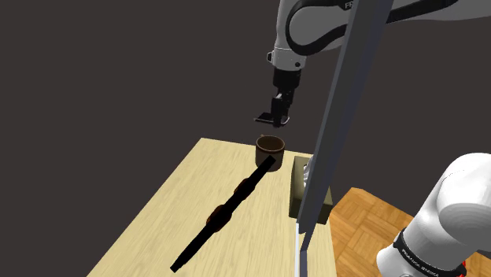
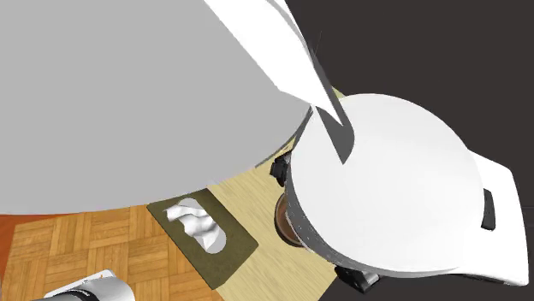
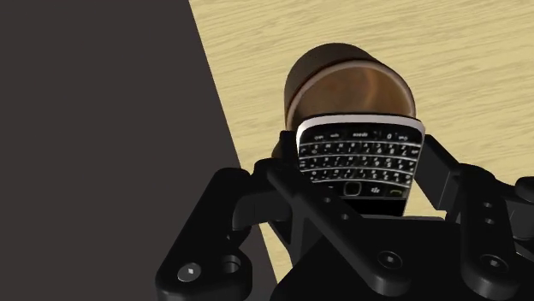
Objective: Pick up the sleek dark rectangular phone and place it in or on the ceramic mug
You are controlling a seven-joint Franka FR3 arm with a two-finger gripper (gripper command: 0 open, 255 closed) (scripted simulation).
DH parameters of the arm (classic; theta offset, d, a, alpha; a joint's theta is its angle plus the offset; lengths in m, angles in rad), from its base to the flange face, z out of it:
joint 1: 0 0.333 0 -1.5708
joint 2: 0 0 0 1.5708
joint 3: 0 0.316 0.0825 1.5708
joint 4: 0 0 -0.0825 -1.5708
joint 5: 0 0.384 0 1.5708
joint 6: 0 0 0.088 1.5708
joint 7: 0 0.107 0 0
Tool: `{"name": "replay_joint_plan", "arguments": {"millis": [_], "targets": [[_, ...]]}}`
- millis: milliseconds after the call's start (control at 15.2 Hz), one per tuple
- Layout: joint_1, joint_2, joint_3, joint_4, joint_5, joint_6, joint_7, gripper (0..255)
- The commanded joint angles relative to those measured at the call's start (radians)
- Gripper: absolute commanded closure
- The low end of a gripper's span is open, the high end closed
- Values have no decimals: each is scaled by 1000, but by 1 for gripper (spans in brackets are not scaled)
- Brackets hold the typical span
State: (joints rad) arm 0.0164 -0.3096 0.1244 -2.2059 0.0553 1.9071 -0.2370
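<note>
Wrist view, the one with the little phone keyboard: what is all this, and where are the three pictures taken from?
This is a white robot arm ending in a black two-finger gripper. The shoulder view looks down from beside its base over a light wooden table. The wrist view comes from a camera on the hand itself: the fingers clasp a black keyboard phone above a brown mug standing on the table. The second exterior view sits very close to the arm, so white and grey shapes block most of it; below them lies a dark tissue box near the table's edge.
</note>
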Motion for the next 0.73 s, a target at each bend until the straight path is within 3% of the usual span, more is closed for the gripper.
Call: {"name": "replay_joint_plan", "arguments": {"millis": [0, 660], "targets": [[-1, -5, -2, -32, 1, 27, -6, 255], [0, 31, 3, -136, 1, 166, -6, 255]]}}
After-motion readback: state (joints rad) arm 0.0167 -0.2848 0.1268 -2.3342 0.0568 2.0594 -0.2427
